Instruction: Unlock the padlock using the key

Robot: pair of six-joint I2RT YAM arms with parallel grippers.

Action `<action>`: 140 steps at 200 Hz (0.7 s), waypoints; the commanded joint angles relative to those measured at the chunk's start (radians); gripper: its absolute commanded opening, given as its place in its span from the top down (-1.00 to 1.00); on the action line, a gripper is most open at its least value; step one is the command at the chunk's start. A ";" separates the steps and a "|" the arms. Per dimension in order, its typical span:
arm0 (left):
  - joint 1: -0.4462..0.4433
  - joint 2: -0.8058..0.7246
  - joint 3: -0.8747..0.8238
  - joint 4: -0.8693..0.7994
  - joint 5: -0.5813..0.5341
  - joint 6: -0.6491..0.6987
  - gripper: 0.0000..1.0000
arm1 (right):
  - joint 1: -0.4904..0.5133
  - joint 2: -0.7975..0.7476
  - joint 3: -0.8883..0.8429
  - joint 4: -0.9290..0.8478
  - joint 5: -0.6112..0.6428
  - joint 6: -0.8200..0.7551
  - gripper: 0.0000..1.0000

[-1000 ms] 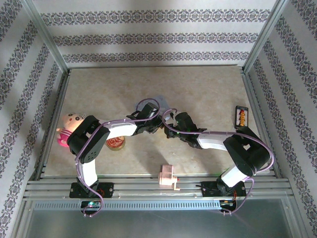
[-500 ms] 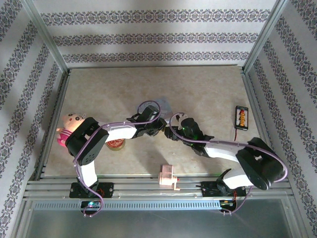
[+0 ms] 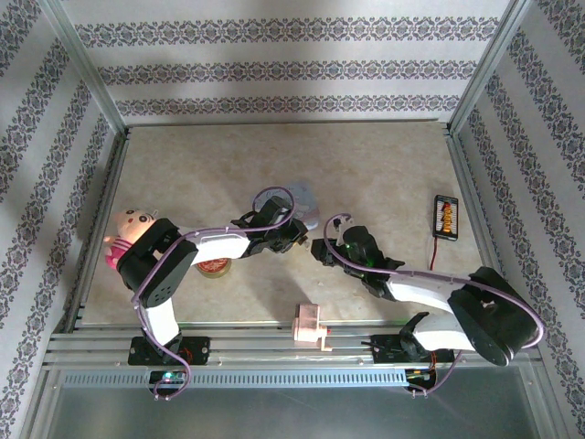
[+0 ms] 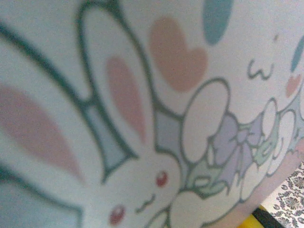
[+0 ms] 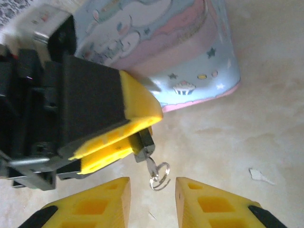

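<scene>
Left hand grips dark padlock, key dangling.

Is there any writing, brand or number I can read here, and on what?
No text can be read.
Pale blue tin box: cartoon rabbit, hearts and cupcakes, no words.
Small black gadget with orange marks: too small to read.
Round gold can with a red top: too small to read.

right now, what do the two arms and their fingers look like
Both the left arm and right arm have black joints and white link shells, with a purple cable looping along each. The fingers are yellow blocks on black mounts; the right ones show hollow cut-outs.
</scene>
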State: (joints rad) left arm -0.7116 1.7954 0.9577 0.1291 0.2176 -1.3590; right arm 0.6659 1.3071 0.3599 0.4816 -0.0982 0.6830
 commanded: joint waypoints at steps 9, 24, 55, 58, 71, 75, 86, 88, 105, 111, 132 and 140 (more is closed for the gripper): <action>-0.015 -0.023 -0.025 0.031 0.069 -0.045 1.00 | 0.011 0.064 0.013 0.054 -0.038 0.018 0.40; -0.015 -0.019 -0.028 0.043 0.079 -0.047 1.00 | 0.011 0.092 0.028 0.065 -0.045 0.020 0.40; -0.015 -0.018 -0.028 0.044 0.086 -0.048 1.00 | 0.006 0.144 0.043 0.098 -0.068 0.027 0.42; -0.015 -0.018 -0.029 0.044 0.086 -0.048 1.00 | 0.004 0.146 0.045 0.103 -0.071 0.030 0.43; -0.015 -0.019 -0.029 0.041 0.087 -0.047 1.00 | 0.003 0.162 0.047 0.121 -0.079 0.035 0.45; -0.015 -0.020 -0.028 0.041 0.086 -0.048 1.00 | 0.002 0.166 0.046 0.124 -0.081 0.035 0.45; -0.015 -0.020 -0.028 0.042 0.089 -0.048 1.00 | 0.002 0.175 0.048 0.135 -0.083 0.038 0.46; -0.015 -0.020 -0.028 0.042 0.089 -0.048 1.00 | 0.002 0.176 0.048 0.137 -0.084 0.038 0.46; -0.015 -0.022 -0.027 0.038 0.091 -0.048 1.00 | 0.000 0.188 0.053 0.149 -0.090 0.039 0.49; -0.015 -0.024 -0.027 0.035 0.091 -0.047 1.00 | -0.002 0.191 0.057 0.150 -0.093 0.039 0.50; -0.016 -0.028 -0.027 0.029 0.093 -0.045 1.00 | -0.009 0.201 0.067 0.153 -0.104 0.038 0.67; -0.015 -0.032 -0.029 0.029 0.095 -0.044 1.00 | -0.012 0.204 0.070 0.156 -0.107 0.038 0.79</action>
State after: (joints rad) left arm -0.7116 1.7908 0.9482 0.1459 0.2295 -1.3594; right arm 0.6636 1.4975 0.3992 0.5922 -0.1787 0.7155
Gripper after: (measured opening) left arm 0.284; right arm 0.171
